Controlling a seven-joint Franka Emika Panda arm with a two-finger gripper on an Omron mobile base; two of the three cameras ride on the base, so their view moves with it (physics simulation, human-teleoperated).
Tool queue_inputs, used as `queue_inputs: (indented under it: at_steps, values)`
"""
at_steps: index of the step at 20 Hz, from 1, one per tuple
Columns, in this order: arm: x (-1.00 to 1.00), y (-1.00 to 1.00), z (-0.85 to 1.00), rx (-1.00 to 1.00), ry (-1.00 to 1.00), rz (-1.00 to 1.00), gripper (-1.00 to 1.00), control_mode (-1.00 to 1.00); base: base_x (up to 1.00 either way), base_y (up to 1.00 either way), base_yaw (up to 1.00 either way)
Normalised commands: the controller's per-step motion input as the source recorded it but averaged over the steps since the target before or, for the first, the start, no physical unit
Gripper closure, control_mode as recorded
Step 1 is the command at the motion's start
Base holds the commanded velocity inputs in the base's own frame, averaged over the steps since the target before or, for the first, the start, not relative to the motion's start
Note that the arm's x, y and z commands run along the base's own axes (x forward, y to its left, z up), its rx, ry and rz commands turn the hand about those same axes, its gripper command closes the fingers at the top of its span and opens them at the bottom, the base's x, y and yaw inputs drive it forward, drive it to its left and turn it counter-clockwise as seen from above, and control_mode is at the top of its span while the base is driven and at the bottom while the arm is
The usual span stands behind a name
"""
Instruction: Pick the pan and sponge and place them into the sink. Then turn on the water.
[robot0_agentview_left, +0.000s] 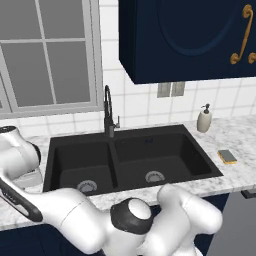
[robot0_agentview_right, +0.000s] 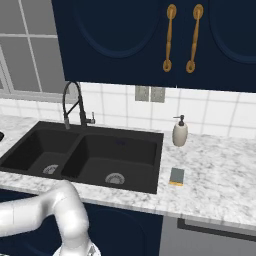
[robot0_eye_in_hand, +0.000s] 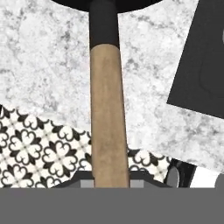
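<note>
The gripper (robot0_eye_in_hand: 111, 183) is clamped on the pan (robot0_eye_in_hand: 105, 3) by its wooden handle (robot0_eye_in_hand: 108, 113), whose long axis runs straight away from the fingers toward the black bowl, cut off at the hand view's top edge. Handle and pan lie over the marble counter (robot0_eye_in_hand: 43, 65) near its front edge, beside the sink (robot0_agentview_left: 132, 160), while the sponge (robot0_agentview_left: 227, 156) lies on the counter off the sink's right rim. The fingertips themselves are hard to make out.
</note>
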Motion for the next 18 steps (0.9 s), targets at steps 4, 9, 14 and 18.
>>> queue_inputs:
  at_steps: [4, 9, 14, 18]
  values:
    - [-0.25, -0.73, 0.63, 0.08, -0.17, 0.18, 1.00, -1.00, 0.00, 0.00, 0.00]
    - [-0.49, -0.98, 0.76, 0.04, -0.09, 0.33, 1.00, -1.00, 0.00, 0.00, 0.00]
    - [-0.42, -1.00, 0.52, 0.01, 0.00, 0.36, 1.00, -1.00, 0.00, 0.00, 0.00]
    - [-0.08, -1.00, 0.41, 0.06, -0.06, 0.27, 1.00, -1.00, 0.00, 0.00, 0.00]
